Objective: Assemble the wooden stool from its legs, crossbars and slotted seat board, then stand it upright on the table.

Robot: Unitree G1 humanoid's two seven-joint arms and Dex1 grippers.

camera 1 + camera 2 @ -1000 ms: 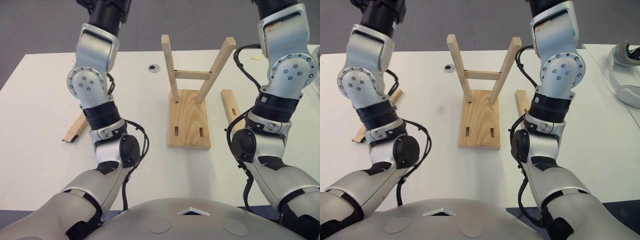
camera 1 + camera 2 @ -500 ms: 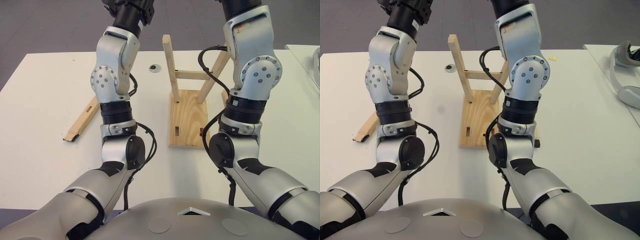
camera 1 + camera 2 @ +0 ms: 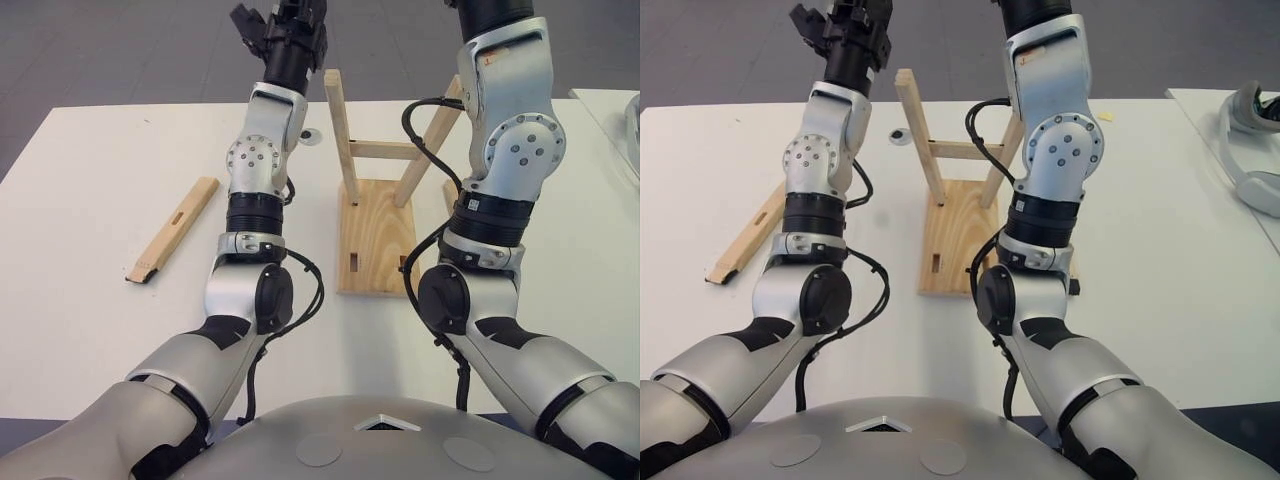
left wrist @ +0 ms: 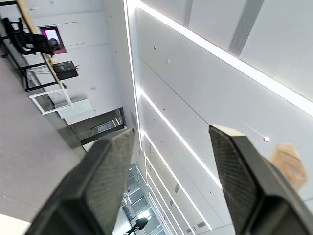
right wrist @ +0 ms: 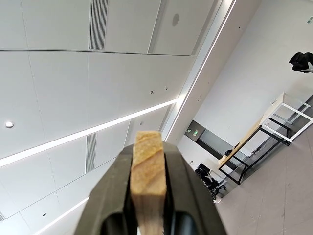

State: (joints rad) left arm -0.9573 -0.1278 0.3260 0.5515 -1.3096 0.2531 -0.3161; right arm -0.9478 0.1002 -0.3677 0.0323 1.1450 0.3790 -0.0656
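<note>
Presently the seat board (image 3: 377, 235) lies flat at mid-table (image 3: 90, 180), one short end toward the far edge. At that far end two legs (image 3: 340, 130) stand in it, splayed apart and joined by a crossbar (image 3: 383, 150). The two slots (image 3: 354, 260) at the near end are unfilled. A loose leg (image 3: 172, 230) lies flat toward the left edge, well apart from the board. The left gripper (image 4: 173, 132) is raised above the far edge, near the top of one standing leg, jaws wide and carrying nothing. The right gripper (image 5: 146, 147) is also raised, jaws clamped on a wooden piece (image 5: 145, 196) seen end-on; which part it is cannot be told. In my judgement the task is about half done, and fitting the second leg pair is the step in hand. To do it well, the held piece should be lowered square to its slot, not at a slant. The free gripper should steady the board, clear of the standing frame, since a sideways push could lever that frame loose.
</note>
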